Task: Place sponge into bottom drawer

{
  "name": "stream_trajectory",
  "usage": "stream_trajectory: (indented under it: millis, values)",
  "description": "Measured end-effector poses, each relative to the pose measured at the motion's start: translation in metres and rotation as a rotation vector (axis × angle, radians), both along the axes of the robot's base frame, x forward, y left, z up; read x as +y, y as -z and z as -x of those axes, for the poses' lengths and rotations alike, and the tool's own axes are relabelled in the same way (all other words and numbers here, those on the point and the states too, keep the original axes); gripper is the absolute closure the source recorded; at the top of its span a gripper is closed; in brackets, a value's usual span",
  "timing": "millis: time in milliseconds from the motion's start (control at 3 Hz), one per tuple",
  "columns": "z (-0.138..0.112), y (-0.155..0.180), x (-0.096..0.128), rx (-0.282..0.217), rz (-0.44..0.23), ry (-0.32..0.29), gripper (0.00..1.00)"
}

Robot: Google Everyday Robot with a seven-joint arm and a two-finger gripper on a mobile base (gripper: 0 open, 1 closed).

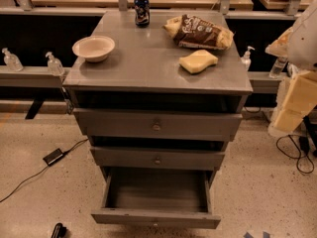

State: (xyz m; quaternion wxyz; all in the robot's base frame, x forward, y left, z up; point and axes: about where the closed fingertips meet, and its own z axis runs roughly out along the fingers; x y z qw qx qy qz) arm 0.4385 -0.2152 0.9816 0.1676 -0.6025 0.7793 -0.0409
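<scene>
In the camera view, the sponge [198,61] lies flat on the grey table [143,63], toward the right side. It sits just in front of the snack bag [199,32], apart from it as far as I can tell, and well apart from the bowl [93,48] on the left and the can [141,10] at the back edge. My tool [293,107] hangs off to the right of the table, near its front corner and well away from the sponge, so it is not holding it; whether it stands wide or narrow I cannot tell from here. The bottom drawer [156,218] is pulled out beneath the two drawers above it, and its floor looks bare. I judge the sponge light and soft: a squeeze will sink in before it holds, and a hard one will only flatten it. It is not fragile, and its pale face looks matte, not slippery. Its long side runs roughly left to right, slightly tilted, so I would come down from above and close across the narrower width near the middle, low enough to catch the sides without scraping the table. Being so light, it may shift or tip if one side is touched first, and it may cling a moment when I let go over the drawer.
</scene>
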Motion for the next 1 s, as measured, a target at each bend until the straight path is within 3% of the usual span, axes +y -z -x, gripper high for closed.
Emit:
stream_trajectory:
  millis: [333, 667, 1000]
  values:
    - [0.0, 0.0, 0.0, 0.0, 0.0, 0.0, 0.0]
    - [-0.021, 0.005, 0.007, -0.034, 0.022, -0.023, 0.0]
    - [-0.075, 0.017, 0.021, -0.087, 0.055, -0.053, 0.0]
